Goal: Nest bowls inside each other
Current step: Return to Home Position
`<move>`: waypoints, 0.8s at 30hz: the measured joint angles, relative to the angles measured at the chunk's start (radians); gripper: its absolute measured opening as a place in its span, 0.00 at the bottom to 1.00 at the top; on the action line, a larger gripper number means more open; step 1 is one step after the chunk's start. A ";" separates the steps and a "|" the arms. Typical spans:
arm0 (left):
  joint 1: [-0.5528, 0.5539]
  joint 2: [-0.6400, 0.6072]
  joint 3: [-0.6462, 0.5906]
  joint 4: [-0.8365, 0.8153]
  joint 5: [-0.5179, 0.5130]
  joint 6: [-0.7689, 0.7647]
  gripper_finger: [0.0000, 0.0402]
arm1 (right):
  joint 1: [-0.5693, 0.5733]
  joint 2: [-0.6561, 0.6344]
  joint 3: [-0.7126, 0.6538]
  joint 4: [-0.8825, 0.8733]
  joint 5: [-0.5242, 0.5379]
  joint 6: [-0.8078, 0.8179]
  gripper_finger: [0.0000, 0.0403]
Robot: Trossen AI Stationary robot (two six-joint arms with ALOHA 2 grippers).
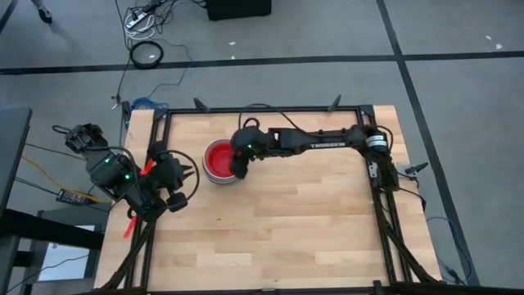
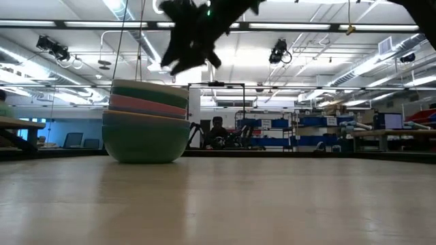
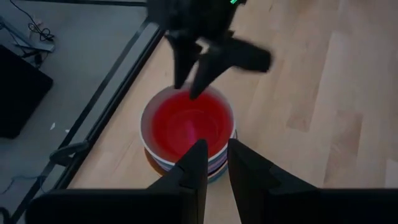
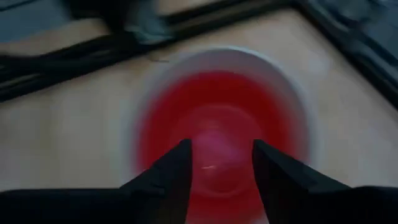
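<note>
High view looks down on the pale wooden tabletop (image 1: 286,238), framed by dark rails, with both arms over its far half. Reaching in from the tabletop's far right corner, the right arm (image 1: 319,141) stretches across to just above the stack of bowls (image 1: 214,161), which stands on the tabletop left of centre and near the far edge. The left arm (image 1: 123,176) sits folded at the tabletop's left edge, beside the stack but apart from it. From table height the stack shows as nested rims: a wide teal bowl (image 2: 146,139) rests on the wood at the bottom, a pink rim (image 2: 146,105) shows above it, and a greenish rim (image 2: 150,90) tops what can be seen from that side. From above, the innermost piece is a red bowl (image 3: 186,124), ringed by a white rim (image 3: 145,134). The right pincer (image 4: 221,149) hangs over the red bowl, pointing down into it, its fingers spread well apart and holding nothing. The left pincer (image 3: 216,144) points toward the stack from the side, clear of it, its fingers parted by only a narrow gap with nothing between them.
</note>
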 joint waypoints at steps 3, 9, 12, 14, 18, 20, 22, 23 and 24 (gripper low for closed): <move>0.000 -0.006 -0.001 0.000 -0.014 0.032 0.17 | 0.035 -0.050 0.000 -0.004 -0.090 -0.053 0.38; -0.001 -0.026 0.000 0.001 -0.057 0.079 0.17 | 0.144 -0.172 0.000 -0.051 -0.311 -0.106 0.38; 0.001 -0.024 -0.001 0.004 -0.059 0.073 0.17 | 0.221 -0.234 0.000 -0.041 -0.351 -0.174 0.38; 0.002 -0.023 -0.001 0.021 -0.089 0.055 0.17 | 0.268 -0.274 0.000 -0.023 -0.356 -0.232 0.39; 0.000 -0.046 -0.002 0.276 -0.240 0.280 0.17 | 0.327 -0.358 0.000 0.063 -0.353 -0.298 0.38; 0.004 -0.078 -0.002 0.523 -0.226 0.544 0.17 | 0.335 -0.409 0.000 0.089 -0.352 -0.339 0.38; 0.027 -0.106 -0.001 0.768 -0.097 0.820 0.17 | 0.327 -0.460 0.000 0.102 -0.353 -0.365 0.38; 0.046 -0.116 -0.001 0.873 -0.004 0.940 0.17 | 0.316 -0.483 0.000 0.101 -0.353 -0.374 0.39; 0.069 -0.125 -0.001 0.955 0.092 1.032 0.17 | 0.302 -0.508 0.000 0.100 -0.352 -0.392 0.39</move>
